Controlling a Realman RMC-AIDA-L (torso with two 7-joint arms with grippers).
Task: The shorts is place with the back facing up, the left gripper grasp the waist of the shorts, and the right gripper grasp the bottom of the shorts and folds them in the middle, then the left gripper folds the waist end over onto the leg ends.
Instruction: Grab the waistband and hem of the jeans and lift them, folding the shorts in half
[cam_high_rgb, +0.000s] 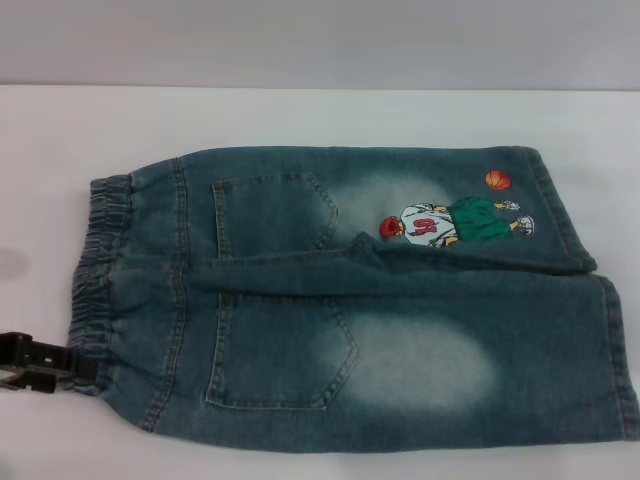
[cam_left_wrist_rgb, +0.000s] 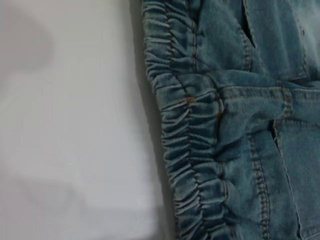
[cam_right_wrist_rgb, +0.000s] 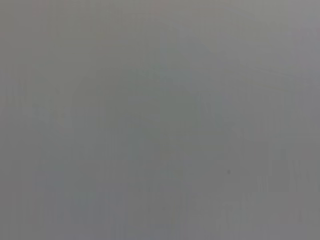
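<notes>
The blue-green denim shorts (cam_high_rgb: 400, 340) lie flat on the white table (cam_high_rgb: 300, 115), patch pockets up. A cartoon basketball player print (cam_high_rgb: 455, 222) is on the far leg. The ruffled waist (cam_high_rgb: 100, 270) is at the left, and the leg ends (cam_high_rgb: 618, 360) point right. My left gripper (cam_high_rgb: 70, 362) is low at the left edge, touching the near corner of the waist. In the left wrist view the gathered waist (cam_left_wrist_rgb: 185, 150) runs down the picture beside bare table (cam_left_wrist_rgb: 70, 125). My right gripper is out of view; the right wrist view is plain grey.
White table surface (cam_high_rgb: 40, 180) surrounds the shorts on the left and far sides. The near leg reaches almost to the picture's right edge and to the near edge of the view.
</notes>
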